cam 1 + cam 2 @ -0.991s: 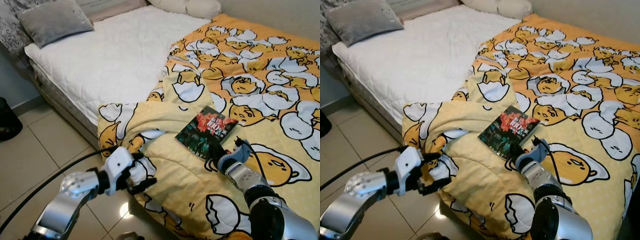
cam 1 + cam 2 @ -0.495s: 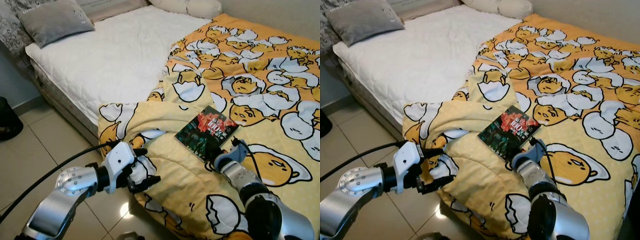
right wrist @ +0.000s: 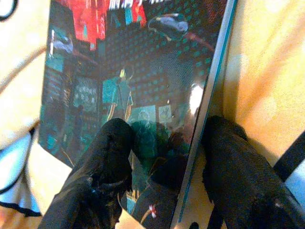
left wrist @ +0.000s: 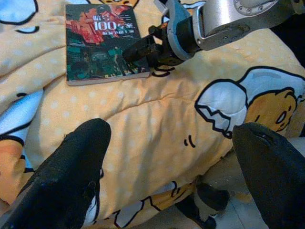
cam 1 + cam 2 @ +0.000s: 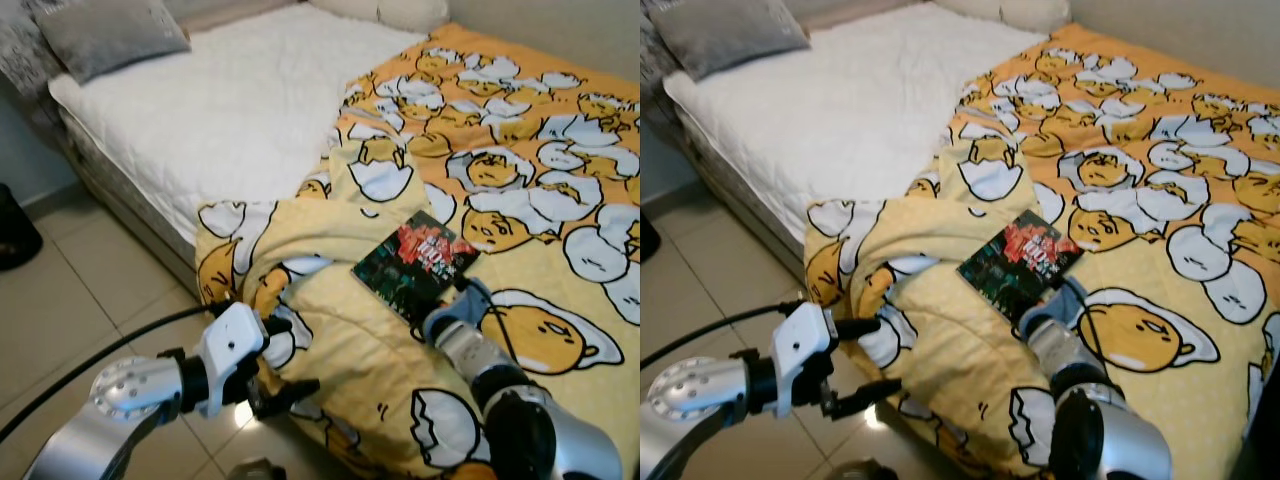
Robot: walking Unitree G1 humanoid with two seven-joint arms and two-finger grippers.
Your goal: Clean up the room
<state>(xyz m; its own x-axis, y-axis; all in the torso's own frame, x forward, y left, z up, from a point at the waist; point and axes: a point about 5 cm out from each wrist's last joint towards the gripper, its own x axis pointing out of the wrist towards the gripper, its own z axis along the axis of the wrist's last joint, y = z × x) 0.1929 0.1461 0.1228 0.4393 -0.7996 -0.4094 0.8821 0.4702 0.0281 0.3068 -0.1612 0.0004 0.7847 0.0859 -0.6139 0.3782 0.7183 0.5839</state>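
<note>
1. Jaws of the right gripper (image 3: pixel 164 157) stand apart at one edge of a book (image 5: pixel 414 262): one black finger (image 3: pixel 102 162) lies on the glossy cover and the other (image 3: pixel 233 167) rests on the blanket just past the book's edge. They are not closed on it.
2. Jaws of the left gripper (image 5: pixel 865 362) are wide open, holding nothing, well above the blanket near the side of the bed.
3. The book is a dark paperback with red and teal cover art. It lies flat on the yellow blanket (image 5: pixel 520 180), near the blanket's bunched-up edge.
4. The blanket is printed with cartoon eggs and covers the right part of the bed. Its edge is folded back and rumpled, and part of it drapes over the side of the bed toward the tiled floor (image 5: pixel 70 310).
5. The white mattress (image 5: pixel 230 100) is bare on the robot's left. A grey pillow (image 5: pixel 105 35) sits at its far corner.
6. A black cable (image 5: pixel 110 365) runs along the left arm.
</note>
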